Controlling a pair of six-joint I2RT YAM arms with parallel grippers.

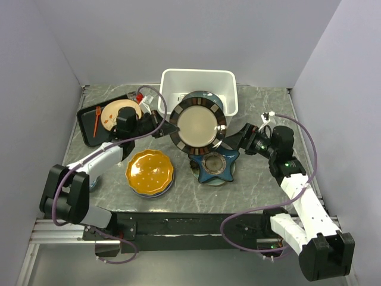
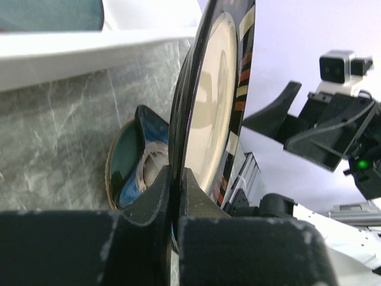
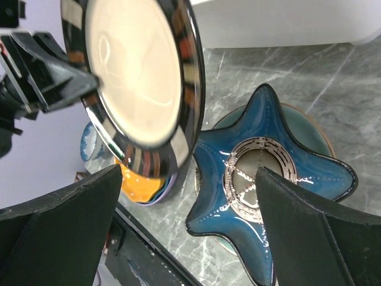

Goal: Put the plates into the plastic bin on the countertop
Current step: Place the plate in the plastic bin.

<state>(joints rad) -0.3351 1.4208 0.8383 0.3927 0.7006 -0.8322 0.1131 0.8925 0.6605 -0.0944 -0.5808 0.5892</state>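
My left gripper is shut on the rim of the dark-rimmed beige plate and holds it face up above the countertop, just in front of the white plastic bin. In the left wrist view both fingers pinch the plate. My right gripper is open and empty to the right of the plate, over the navy star-shaped plate. The right wrist view shows the held plate, the star plate and my gripper. The orange scalloped plate lies at the front left.
A black tray with a beige plate and an orange utensil sits at the back left. The star plate rests on another round plate. A teal surface shows beyond the bin wall. Walls enclose three sides.
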